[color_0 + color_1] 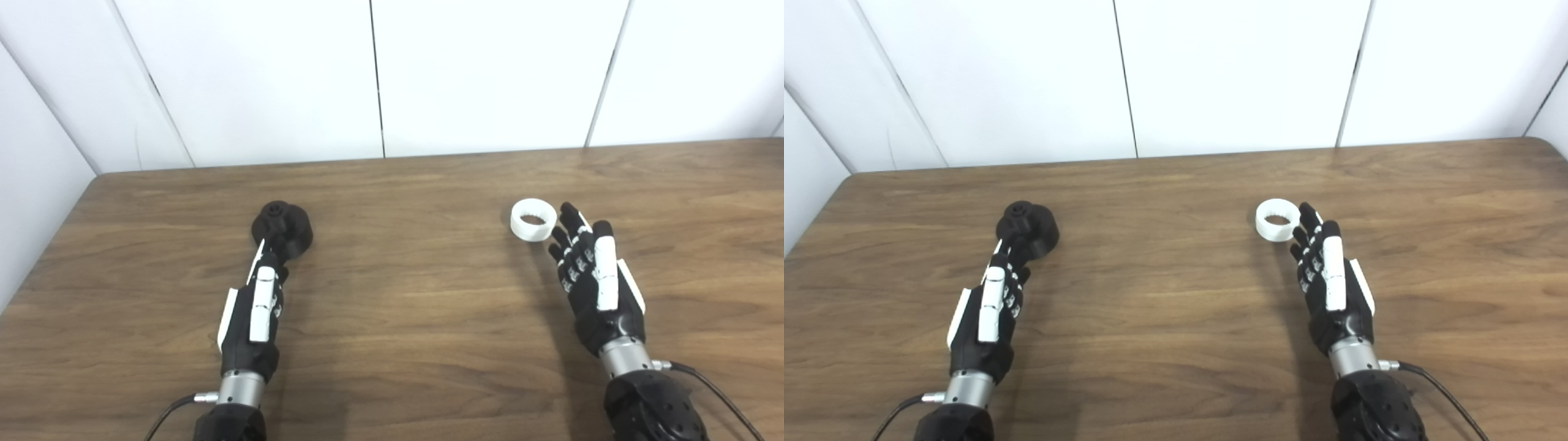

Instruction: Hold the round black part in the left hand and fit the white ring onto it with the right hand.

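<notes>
Left hand (260,306) is held on edge above the bench, fingers outstretched and empty, tips at the round black part (283,229) on the wooden bench (416,306); right hand (593,282), spread and empty, just beside the white ring (533,220)

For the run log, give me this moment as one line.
phase: reach | left hand: open, fingers at black part | right hand: open, beside white ring | both parts on table, not joined
</notes>
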You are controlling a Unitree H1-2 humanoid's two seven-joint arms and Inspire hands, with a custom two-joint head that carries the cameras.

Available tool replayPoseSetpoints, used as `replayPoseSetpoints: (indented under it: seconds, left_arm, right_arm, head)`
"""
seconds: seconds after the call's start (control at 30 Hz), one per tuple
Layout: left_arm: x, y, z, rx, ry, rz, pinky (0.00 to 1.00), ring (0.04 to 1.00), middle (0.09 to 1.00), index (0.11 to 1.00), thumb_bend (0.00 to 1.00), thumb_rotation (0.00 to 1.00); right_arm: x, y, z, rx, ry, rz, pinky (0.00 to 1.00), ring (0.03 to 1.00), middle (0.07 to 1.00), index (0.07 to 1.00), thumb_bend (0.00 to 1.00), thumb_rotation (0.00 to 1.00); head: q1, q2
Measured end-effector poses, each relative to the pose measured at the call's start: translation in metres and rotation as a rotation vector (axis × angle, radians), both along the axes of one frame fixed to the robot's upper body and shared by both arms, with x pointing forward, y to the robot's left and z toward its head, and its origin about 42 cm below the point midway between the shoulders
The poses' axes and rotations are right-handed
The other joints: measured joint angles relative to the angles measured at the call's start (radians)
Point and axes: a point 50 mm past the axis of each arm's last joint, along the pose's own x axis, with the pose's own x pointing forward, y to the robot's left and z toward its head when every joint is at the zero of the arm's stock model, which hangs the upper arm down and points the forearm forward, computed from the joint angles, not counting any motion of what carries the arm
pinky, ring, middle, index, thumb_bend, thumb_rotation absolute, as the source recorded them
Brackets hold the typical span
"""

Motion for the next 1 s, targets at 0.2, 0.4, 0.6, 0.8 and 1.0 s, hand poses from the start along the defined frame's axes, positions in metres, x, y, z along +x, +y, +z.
replayPoseSetpoints:
  seconds: [0.2,0.4,0.6,0.8,1.0]
  left_arm:
    - [0.000,0.000,0.000,-0.001,-0.005,0.003,1.00,1.000,1.000,1.000,0.47,0.95]
    - [0.000,0.001,0.001,0.000,-0.011,0.004,1.00,1.000,1.000,1.000,0.47,0.91]
    - [0.000,0.003,0.001,0.017,-0.011,-0.002,1.00,1.000,1.000,1.000,0.52,0.80]
    - [0.001,0.009,0.002,0.057,-0.011,0.007,1.00,1.000,1.000,1.000,0.59,0.78]
    - [0.003,0.026,0.008,0.156,0.014,0.028,1.00,1.000,1.000,1.000,0.64,0.66]
  right_arm:
    - [0.000,-0.001,0.000,-0.007,-0.001,0.005,1.00,1.000,1.000,0.957,0.57,1.00]
    - [0.000,-0.001,0.000,-0.006,-0.001,0.006,1.00,1.000,1.000,0.957,0.57,1.00]
    - [0.000,-0.002,0.000,-0.007,-0.001,0.011,1.00,1.000,1.000,0.960,0.57,1.00]
    - [0.000,-0.002,0.000,-0.009,-0.003,0.017,1.00,1.000,1.000,0.958,0.57,1.00]
    - [0.000,-0.001,0.000,-0.005,-0.003,0.015,1.00,1.000,1.000,0.966,0.57,1.00]
  head:
    - [0.005,0.000]
    - [0.006,0.003]
    - [0.012,0.002]
    - [0.021,0.002]
    - [0.046,-0.003]
